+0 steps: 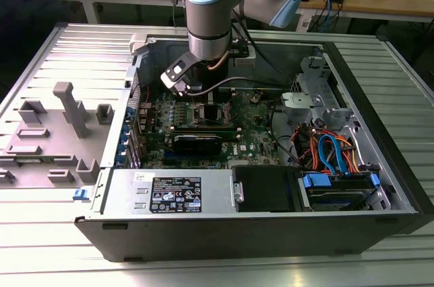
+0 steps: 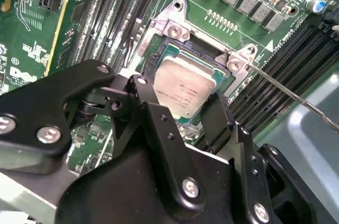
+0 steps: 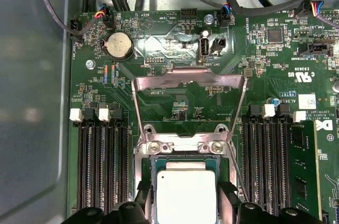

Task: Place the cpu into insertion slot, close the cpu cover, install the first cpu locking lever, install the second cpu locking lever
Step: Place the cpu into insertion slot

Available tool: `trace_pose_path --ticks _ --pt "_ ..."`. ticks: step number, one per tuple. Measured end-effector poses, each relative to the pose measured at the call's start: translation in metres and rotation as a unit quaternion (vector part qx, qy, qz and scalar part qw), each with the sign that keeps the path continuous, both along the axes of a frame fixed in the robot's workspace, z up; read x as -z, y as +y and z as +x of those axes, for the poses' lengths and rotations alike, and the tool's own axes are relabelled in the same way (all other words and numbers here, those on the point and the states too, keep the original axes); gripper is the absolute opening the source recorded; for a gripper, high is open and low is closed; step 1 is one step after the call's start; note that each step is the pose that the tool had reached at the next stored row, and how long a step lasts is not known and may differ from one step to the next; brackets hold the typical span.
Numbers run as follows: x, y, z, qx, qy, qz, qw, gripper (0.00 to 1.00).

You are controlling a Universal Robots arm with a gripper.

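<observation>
The cpu, a square chip with a dull silver top, sits low over the insertion slot, whose dark edge and metal rim show around it. My gripper is part open around the cpu, one black finger on each side of the chip. In the first wrist view the cpu lies between the same fingers. The cpu cover stands swung open beyond the slot. A thin wire locking lever sticks out free beside the slot. In the exterior view the gripper reaches down onto the board.
The green motherboard lies inside an open computer case. Long black memory slots flank the socket on both sides. A round coin battery and black cables lie beyond the cover. Drive bays with blue and orange cables fill the exterior view's right.
</observation>
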State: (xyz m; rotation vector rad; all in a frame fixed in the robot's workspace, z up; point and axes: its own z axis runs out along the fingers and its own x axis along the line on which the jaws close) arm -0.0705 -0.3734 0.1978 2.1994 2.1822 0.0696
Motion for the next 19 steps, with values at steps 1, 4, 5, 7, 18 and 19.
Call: trace_pose_path --ticks 1,4,5,7,18,19 --pt "0.0000 0.0000 0.000 0.000 0.0000 0.0000 1.0000 0.61" --pt "0.0000 0.0000 0.000 0.000 0.0000 0.0000 1.0000 0.68" --pt "0.0000 0.0000 0.000 0.000 0.0000 0.0000 1.0000 0.68" --pt "0.0000 0.0000 0.000 0.000 0.0000 -0.0001 1.0000 0.68" --pt "-0.0218 0.0000 0.000 0.000 0.0019 -0.0001 1.0000 0.48" --pt "-0.0230 0.0000 0.000 0.000 0.0020 -0.0001 1.0000 0.42"
